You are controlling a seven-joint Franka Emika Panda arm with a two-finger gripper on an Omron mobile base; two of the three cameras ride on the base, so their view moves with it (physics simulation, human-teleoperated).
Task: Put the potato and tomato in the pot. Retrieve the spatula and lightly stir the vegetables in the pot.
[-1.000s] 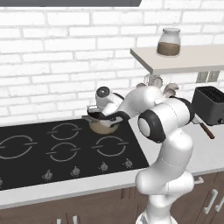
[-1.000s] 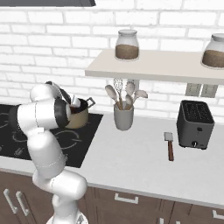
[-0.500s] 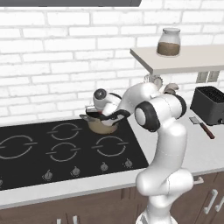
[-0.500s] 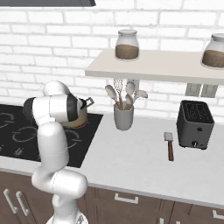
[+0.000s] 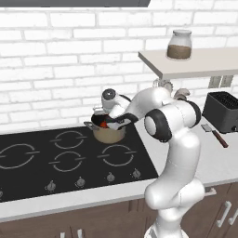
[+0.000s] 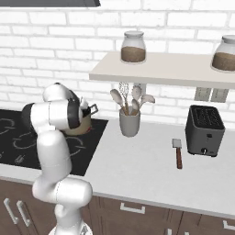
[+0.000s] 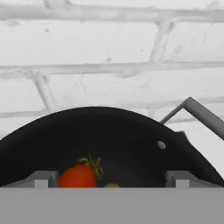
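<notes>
1. So, the white arm's two-finger gripper (image 5: pixel 108 122) sits at the mouth of the small tan-beige pot with dark inside (image 5: pixel 109 135); jaws stand spread wide in the hand view, gripping nothing.
2. The small round red-orange tomato (image 7: pixel 78 176) lies inside the pot, between and just beyond the fingertips (image 7: pixel 41 179), a little toward the left one.
3. The flat grey spatula with brown handle (image 6: pixel 177 153) lies well apart on the pale counter (image 6: pixel 137 165), beside the black toaster (image 6: pixel 204 130), its long axis running front to back.
4. Likely next reach goes rightward past the grey utensil cup (image 6: pixel 129 124).
</notes>
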